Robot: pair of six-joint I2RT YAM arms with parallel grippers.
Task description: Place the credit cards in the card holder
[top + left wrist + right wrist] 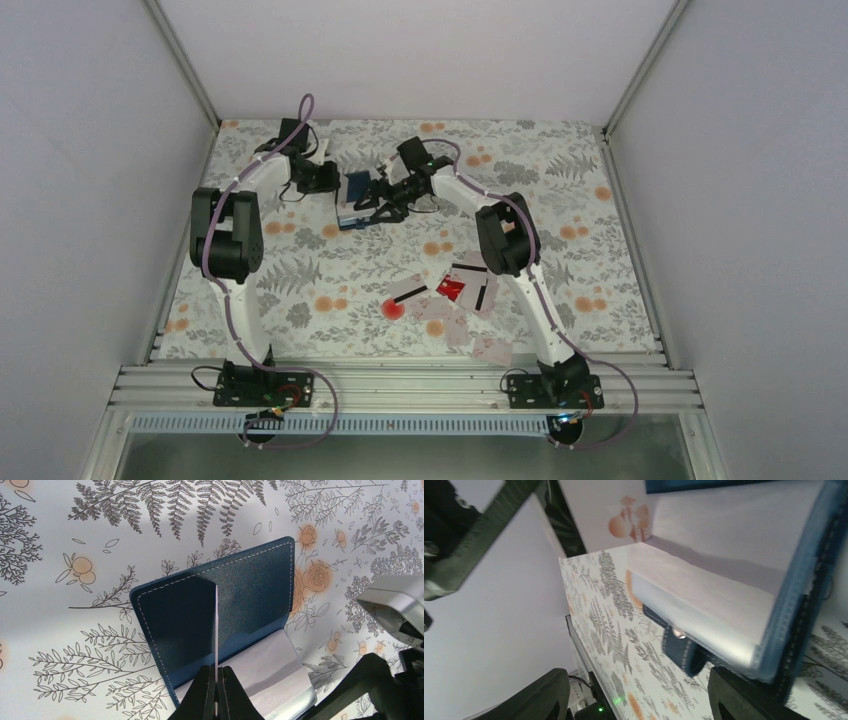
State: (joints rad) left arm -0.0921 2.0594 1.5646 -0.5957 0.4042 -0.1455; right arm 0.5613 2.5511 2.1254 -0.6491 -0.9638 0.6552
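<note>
The navy card holder [190, 615] lies open on the flowered cloth at the far middle of the table, its pale clear pockets [280, 675] fanned toward me. My left gripper [216, 690] is shut on a thin whitish credit card [216, 630], held edge-on and upright over the holder's dark inner cover. My right gripper [644, 695] stands open beside the card holder [724, 595], one finger [749, 695] against the pocket stack's edge, with the snap tab [681, 650] hanging below. Several more credit cards [410, 293], one red [452, 290], lie loose on the table's near right.
White enclosure walls stand on three sides and a metal rail [400, 385] runs along the near edge. The right arm's link [505, 235] passes to the right of the loose cards. A small red round thing [393, 308] lies by the cards.
</note>
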